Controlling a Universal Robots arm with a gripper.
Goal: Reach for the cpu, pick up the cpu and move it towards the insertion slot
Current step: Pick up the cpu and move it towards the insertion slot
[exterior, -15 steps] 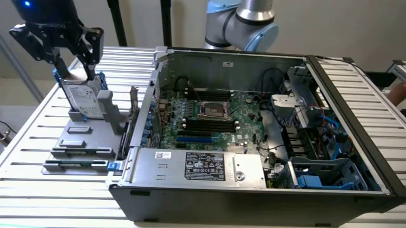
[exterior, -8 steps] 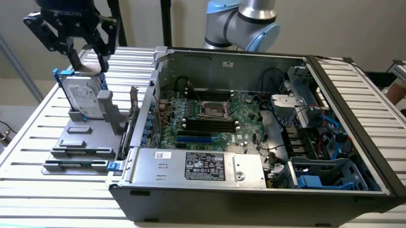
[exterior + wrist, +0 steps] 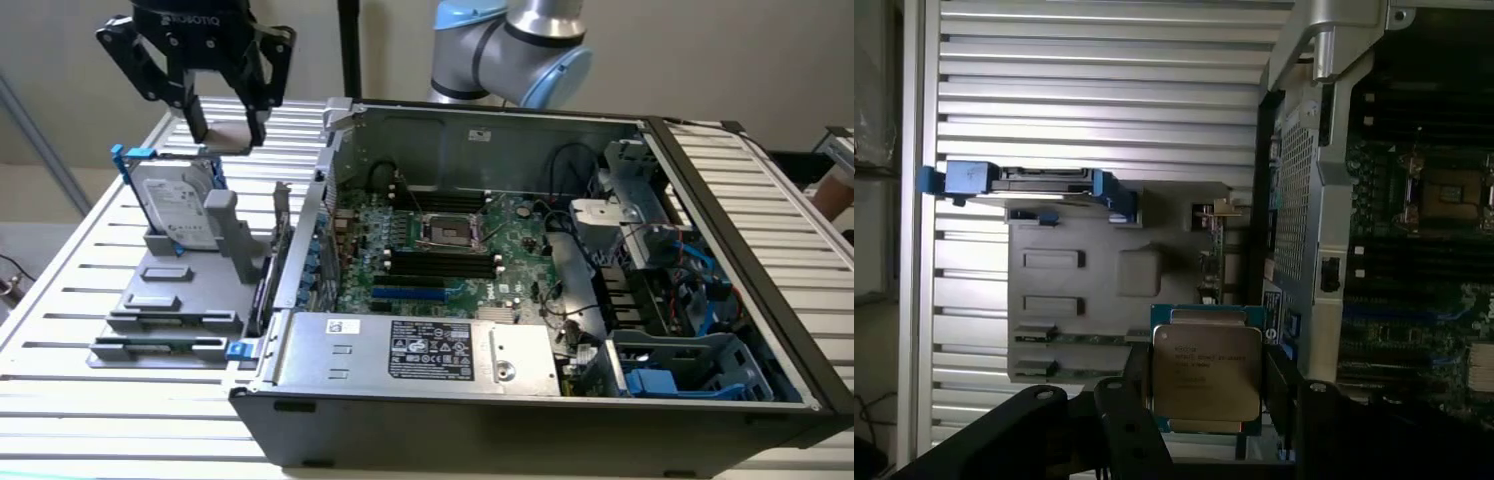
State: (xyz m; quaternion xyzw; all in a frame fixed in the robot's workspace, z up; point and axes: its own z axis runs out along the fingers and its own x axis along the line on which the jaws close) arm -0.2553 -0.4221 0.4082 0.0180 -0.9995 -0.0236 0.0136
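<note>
Upright silver hard drive in a blue bracket (image 3: 174,205), standing in a grey plastic holder (image 3: 174,305) toward the white slatted bench's (image 3: 94,410) edge at the exterior view's left. Just beside it, an open black computer case (image 3: 534,425), with a silver power supply box (image 3: 427,350) along the near wall.

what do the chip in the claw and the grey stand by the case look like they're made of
Chip: top looks like metal, with a dull silver sheen and printed text; its rim looks like greenish circuit board. Grey stand: probably matte plastic, flat even grey with no shine, though painted metal is possible.
</note>
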